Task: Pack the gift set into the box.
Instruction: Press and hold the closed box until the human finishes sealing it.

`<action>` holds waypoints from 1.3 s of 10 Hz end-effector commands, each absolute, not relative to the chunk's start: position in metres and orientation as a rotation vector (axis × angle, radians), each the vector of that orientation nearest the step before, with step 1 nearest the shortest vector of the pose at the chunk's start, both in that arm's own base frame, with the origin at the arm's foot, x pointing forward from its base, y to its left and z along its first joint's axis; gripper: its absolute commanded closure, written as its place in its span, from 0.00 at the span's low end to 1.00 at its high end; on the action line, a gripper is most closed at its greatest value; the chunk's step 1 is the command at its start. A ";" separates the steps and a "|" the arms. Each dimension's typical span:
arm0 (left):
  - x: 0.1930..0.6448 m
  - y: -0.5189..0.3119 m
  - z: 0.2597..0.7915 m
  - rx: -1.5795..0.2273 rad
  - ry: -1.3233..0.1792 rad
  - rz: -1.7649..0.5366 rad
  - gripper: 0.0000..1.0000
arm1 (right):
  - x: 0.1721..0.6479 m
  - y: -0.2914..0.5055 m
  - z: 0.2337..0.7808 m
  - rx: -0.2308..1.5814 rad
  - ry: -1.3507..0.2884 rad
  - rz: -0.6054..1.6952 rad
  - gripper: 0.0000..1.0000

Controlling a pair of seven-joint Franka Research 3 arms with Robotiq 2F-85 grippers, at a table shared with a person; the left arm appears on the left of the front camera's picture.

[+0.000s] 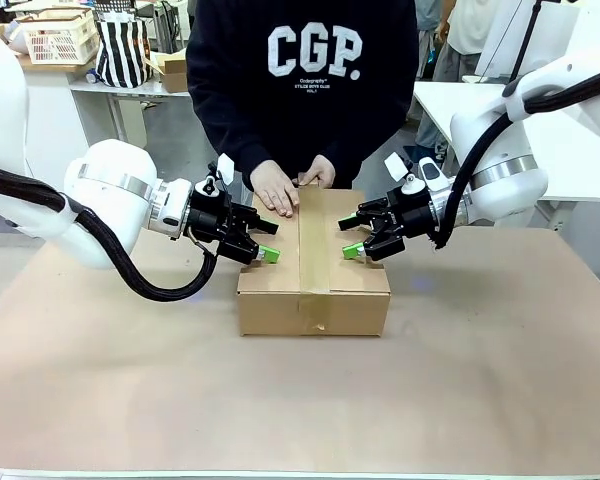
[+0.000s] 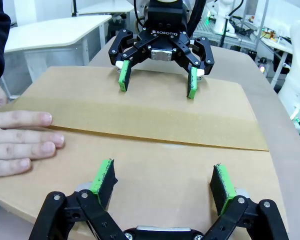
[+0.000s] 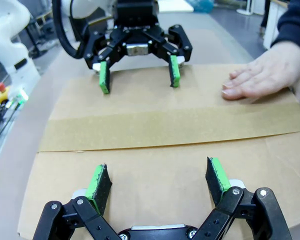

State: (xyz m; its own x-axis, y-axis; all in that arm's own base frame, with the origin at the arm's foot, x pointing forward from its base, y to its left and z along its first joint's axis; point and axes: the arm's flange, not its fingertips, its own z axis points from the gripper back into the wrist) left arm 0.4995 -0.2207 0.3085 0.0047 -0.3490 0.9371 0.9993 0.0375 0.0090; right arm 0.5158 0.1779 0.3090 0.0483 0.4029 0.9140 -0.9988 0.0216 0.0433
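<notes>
Now both jaws spread above box [image 1: 315,270]; person's hand [image 1: 274,189] pressing flap.

Opposed close wrist views over box [image 2: 155,130]

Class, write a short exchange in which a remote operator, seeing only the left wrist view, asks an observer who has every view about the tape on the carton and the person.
Operator: The strip of brown tape crosses the top of the large brown cardboard carton. Does it stop at the edge?
Observer: No. In the front view it folds over onto the carton's front face.
Operator: A hand lies flat on top. Where is its owner?
Observer: Standing right behind the carton at the table's far side, in a black sweatshirt.
</notes>
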 end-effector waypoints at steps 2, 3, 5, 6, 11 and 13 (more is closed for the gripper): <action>0.497 -0.220 0.304 -0.911 -0.965 -1.342 0.00 | 0.515 0.178 0.306 0.904 -0.867 1.335 0.00; 0.497 -0.220 0.304 -0.911 -0.965 -1.342 0.00 | 0.515 0.178 0.306 0.904 -0.867 1.335 0.00; 0.497 -0.220 0.304 -0.911 -0.965 -1.342 0.00 | 0.515 0.178 0.306 0.904 -0.867 1.335 0.00; 0.497 -0.220 0.304 -0.911 -0.965 -1.342 0.00 | 0.515 0.178 0.306 0.904 -0.867 1.335 0.00; 0.497 -0.220 0.304 -0.911 -0.965 -1.342 0.00 | 0.515 0.178 0.306 0.904 -0.867 1.335 0.00; 0.497 -0.220 0.304 -0.911 -0.965 -1.342 0.00 | 0.515 0.178 0.306 0.904 -0.867 1.335 0.00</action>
State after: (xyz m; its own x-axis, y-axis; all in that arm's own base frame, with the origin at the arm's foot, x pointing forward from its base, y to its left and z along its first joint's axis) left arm 0.4996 -0.2209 0.3089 0.0039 -0.3482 0.9374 0.9993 0.0368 0.0095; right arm 0.5158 0.1778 0.3089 0.0484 0.4029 0.9140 -0.9988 0.0216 0.0434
